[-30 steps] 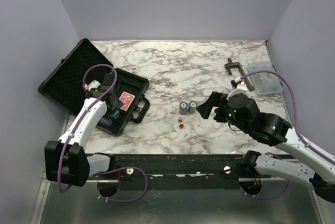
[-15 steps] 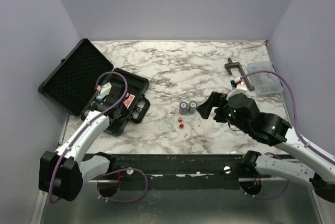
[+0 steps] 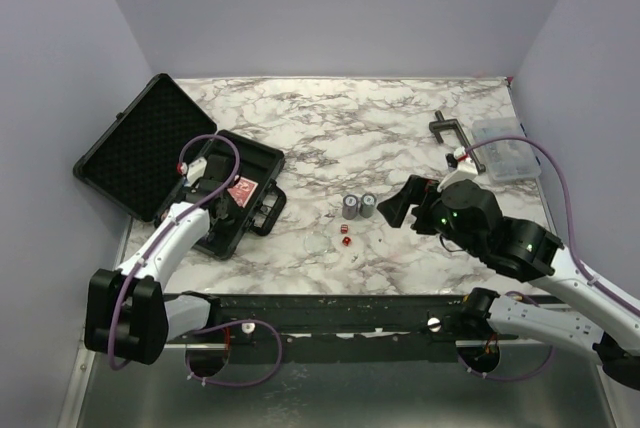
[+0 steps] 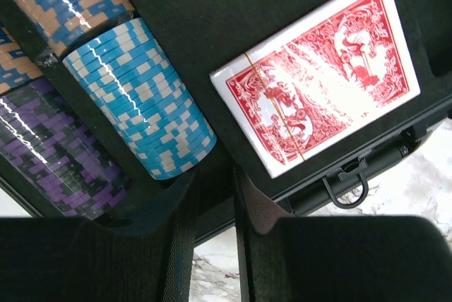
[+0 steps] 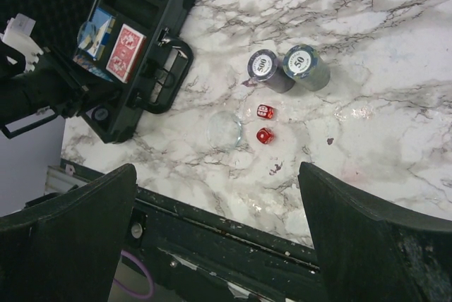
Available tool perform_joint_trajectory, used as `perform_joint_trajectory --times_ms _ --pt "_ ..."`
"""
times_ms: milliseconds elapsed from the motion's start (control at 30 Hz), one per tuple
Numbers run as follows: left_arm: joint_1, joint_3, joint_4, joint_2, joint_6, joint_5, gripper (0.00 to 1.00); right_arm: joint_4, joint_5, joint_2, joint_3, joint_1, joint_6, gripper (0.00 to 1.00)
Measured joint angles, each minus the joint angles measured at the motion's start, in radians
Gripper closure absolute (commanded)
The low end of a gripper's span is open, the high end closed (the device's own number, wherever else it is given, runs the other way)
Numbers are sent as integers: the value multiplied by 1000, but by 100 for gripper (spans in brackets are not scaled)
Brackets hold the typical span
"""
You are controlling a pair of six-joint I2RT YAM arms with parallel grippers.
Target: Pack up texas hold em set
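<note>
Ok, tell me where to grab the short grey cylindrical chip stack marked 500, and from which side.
Take the grey chip stack marked 500 by its curved wall, from straight above: it stands upright on the marble table. Probably close on its near and far sides, since the grey stack marked 50 crowds its right.

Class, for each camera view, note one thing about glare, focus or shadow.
Left wrist view: glare whitens the middle of the red card deck and streaks the blue chips; the near jaws are dark blurs. Right wrist view: dice and chip stacks are sharp, jaws soft. Top view: even light, faint shadows on the table.
</note>
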Motion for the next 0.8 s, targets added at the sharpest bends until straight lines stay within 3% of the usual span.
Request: perform_joint_trajectory --times_ms 433,633,800 --pt "58 -6 20 11 3 59 70 -9 0 -3 0 0 1 0" --pt "63 -36 39 -48 6 74 50 -16 2 -19 0 0 1 0" --pt "79 -86 41 -262 26 77 34 -30 8 -19 0 0 0 0"
